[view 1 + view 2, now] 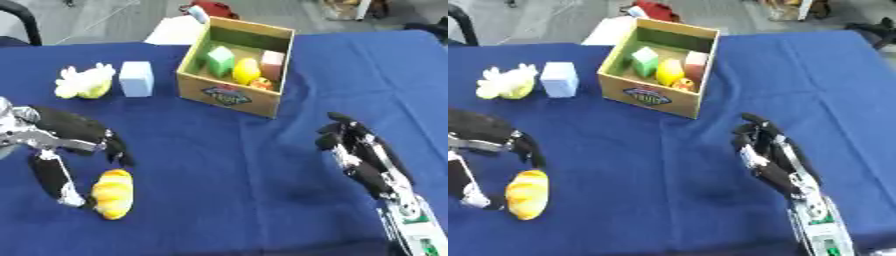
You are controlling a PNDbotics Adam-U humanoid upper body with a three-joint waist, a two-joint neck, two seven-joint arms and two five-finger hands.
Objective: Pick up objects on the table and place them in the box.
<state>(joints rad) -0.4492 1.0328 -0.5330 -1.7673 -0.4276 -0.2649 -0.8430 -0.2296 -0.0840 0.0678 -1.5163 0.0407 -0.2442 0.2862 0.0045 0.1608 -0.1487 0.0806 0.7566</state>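
Note:
A yellow-orange bread-shaped toy lies on the blue table at the lower left. My left hand hovers just over and beside it, fingers spread, thumb down touching the toy's left side, not closed round it. A pale yellow plush toy and a light blue cube sit at the upper left. The cardboard box stands at top centre, holding a green block, a yellow piece, a pink block and a small orange piece. My right hand hovers open at the lower right, fingers up, holding nothing.
The blue cloth covers the whole table; its far edge runs behind the box. White paper and a red object lie beyond that edge. A dark chair back shows at the top left.

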